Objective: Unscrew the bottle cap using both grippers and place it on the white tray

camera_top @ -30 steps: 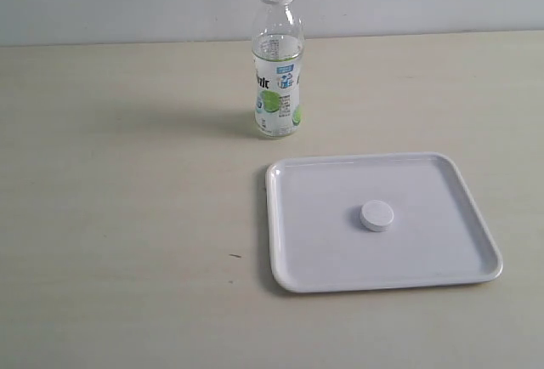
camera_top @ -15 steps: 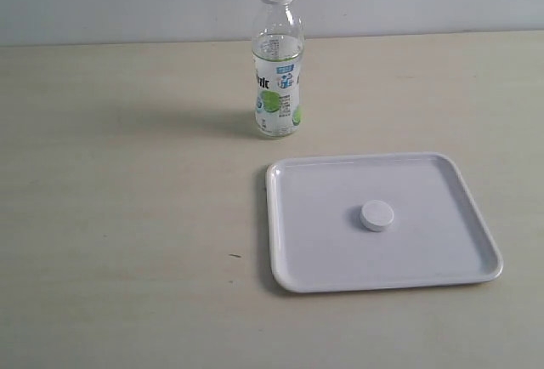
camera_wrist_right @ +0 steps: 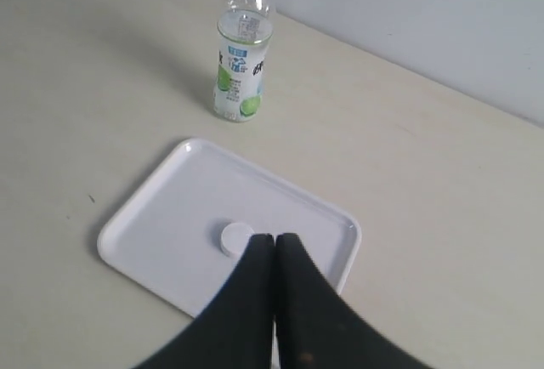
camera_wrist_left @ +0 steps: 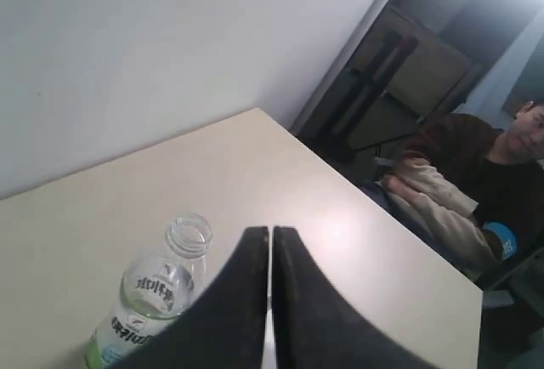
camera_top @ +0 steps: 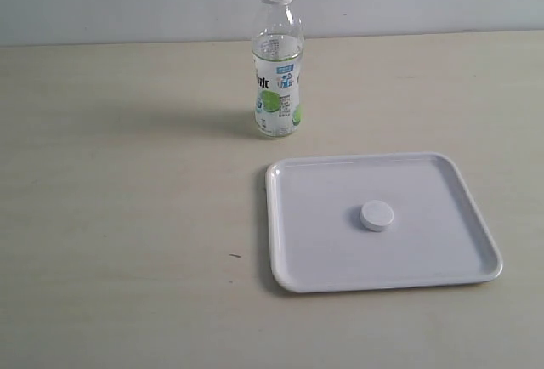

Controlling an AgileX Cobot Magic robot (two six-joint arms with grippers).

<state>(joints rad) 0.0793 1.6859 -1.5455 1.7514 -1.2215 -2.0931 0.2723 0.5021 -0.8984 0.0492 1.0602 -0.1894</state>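
Lying on the tray [camera_top: 314, 250] in the exterior view, the cap [camera_top: 376, 216] is off the bottle [camera_top: 277, 71]: task apparently done. Left wrist view: left gripper [camera_wrist_left: 270, 231] has jaws pressed together, empty, bottle just beside. Right wrist view: right gripper [camera_wrist_right: 274, 237] likewise, cap just beyond its jaws.

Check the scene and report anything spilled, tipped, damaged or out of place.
Nothing stands out. The bottle stands upright and uncapped on the table, the bottle cap lies flat near the middle of the white tray, and no spill shows.
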